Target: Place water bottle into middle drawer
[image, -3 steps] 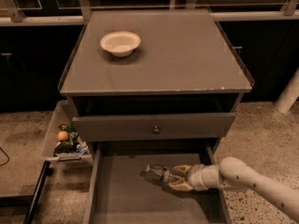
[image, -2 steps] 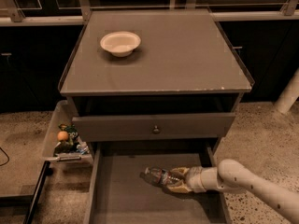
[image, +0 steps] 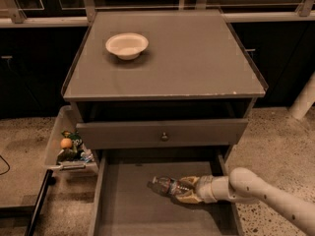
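Tool [image: 182,190] in the same place, around crinkled water bottle [image: 161,184] in flat-floored middle drawer [image: 130,203]

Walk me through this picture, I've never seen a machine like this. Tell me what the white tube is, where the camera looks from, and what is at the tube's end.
The white tube is a robot's arm, reaching in from the lower right of the picture. At its end is the gripper, two fingers opening around a small water bottle, low inside the pulled-out middle drawer. The single camera looks down on the cabinet from the front. On the cabinet top stands a white bowl. Above the open drawer is another drawer with a small knob. A clear bin of snacks sits beside the cabinet.
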Robot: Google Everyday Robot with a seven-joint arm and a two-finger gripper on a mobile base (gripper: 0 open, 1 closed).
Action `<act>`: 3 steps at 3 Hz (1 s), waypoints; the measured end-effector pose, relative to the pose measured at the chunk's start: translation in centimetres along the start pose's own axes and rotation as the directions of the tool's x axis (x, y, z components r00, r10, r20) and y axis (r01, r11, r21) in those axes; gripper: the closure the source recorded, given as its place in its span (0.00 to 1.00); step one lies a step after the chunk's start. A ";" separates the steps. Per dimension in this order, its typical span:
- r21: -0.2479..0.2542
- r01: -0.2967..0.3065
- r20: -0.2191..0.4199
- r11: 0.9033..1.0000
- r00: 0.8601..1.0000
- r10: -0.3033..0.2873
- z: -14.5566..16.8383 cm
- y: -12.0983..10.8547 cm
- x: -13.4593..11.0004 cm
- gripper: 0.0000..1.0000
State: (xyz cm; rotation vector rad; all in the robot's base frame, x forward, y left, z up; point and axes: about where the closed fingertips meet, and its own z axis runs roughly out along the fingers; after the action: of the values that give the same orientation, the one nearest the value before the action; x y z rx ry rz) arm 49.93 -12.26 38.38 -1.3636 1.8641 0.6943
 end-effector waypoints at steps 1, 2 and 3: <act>0.000 0.000 0.000 1.000 1.000 0.000 0.0 0.0 0.0 0.34; 0.000 0.000 0.000 1.000 1.000 0.000 0.0 0.0 0.0 0.11; 0.000 0.000 0.000 1.000 1.000 0.000 0.0 0.0 0.0 0.00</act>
State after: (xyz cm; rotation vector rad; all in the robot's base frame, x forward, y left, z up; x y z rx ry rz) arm 49.93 -12.24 38.38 -1.3638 1.8640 0.6946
